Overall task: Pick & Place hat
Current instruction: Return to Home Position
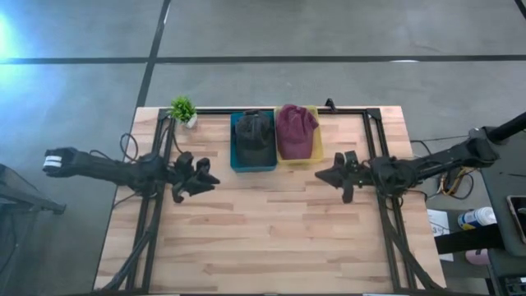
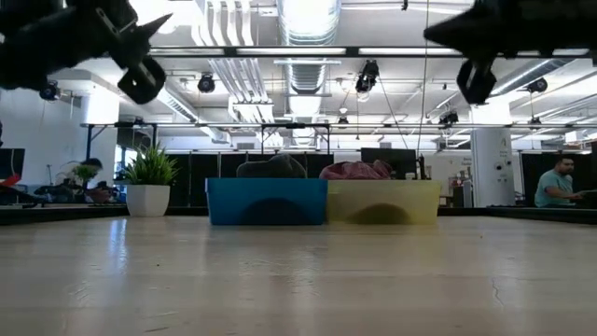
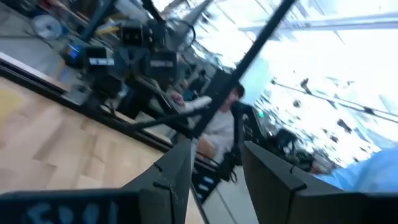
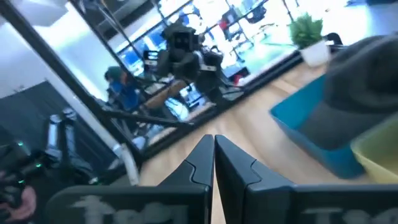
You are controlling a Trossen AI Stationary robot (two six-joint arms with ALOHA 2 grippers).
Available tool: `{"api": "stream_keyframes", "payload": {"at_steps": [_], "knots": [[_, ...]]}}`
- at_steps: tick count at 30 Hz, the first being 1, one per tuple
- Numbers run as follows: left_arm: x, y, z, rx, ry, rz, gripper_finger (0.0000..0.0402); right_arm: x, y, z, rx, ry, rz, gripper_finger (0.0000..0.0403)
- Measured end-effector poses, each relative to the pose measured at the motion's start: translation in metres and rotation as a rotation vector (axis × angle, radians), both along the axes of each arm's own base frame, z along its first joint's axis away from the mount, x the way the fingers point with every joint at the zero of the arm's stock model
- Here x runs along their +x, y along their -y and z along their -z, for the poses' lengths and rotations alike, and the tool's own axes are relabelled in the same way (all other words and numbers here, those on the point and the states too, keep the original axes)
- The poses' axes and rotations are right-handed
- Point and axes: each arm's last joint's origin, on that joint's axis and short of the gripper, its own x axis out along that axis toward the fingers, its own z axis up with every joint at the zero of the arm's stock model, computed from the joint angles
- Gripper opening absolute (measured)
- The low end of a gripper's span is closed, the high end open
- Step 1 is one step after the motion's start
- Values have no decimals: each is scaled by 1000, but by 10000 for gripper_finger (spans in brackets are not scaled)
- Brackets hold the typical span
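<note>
Over the wooden table (image 1: pixel 263 238), in the high view, the left gripper (image 1: pixel 207 177) hangs at 9 o'clock of the table's centre. The right gripper (image 1: pixel 320 175) hangs at 3 o'clock, tips facing, well apart. At 12 o'clock the blue bin (image 1: pixel 253 167) holds a black cap (image 1: pixel 253 133). Touching it, the yellow bin (image 1: pixel 301 160) holds the red cap (image 1: pixel 294 127). The black cap lies about 1 o'clock from the left gripper, the red cap 11 o'clock from the right; neither is near a finger. A small potted plant (image 1: pixel 182 109) stands at the blue bin's 10 o'clock.

At table height, both grippers hang high above the boards, and both caps show over their bin rims.

Past the left wrist, the fingers stand apart with nothing between them. Past the right wrist, the fingers are pressed together, empty, with the blue bin off to one side.

Sorting looks finished. Going home well probably means drawing each arm back along its own side, clear of bins and plant.
</note>
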Motion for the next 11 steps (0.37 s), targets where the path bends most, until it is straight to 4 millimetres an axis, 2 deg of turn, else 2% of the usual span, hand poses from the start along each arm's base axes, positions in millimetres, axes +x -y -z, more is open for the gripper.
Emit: {"api": "stream_keyframes", "payload": {"at_steps": [5,11], "knots": [[-2,-1,17,-2,-2,-15,138,-11,12,35,1,-48,45,11],[-8,-3,29,18,-14,-35,138,-23,13,57,14,-80,39,11]]}}
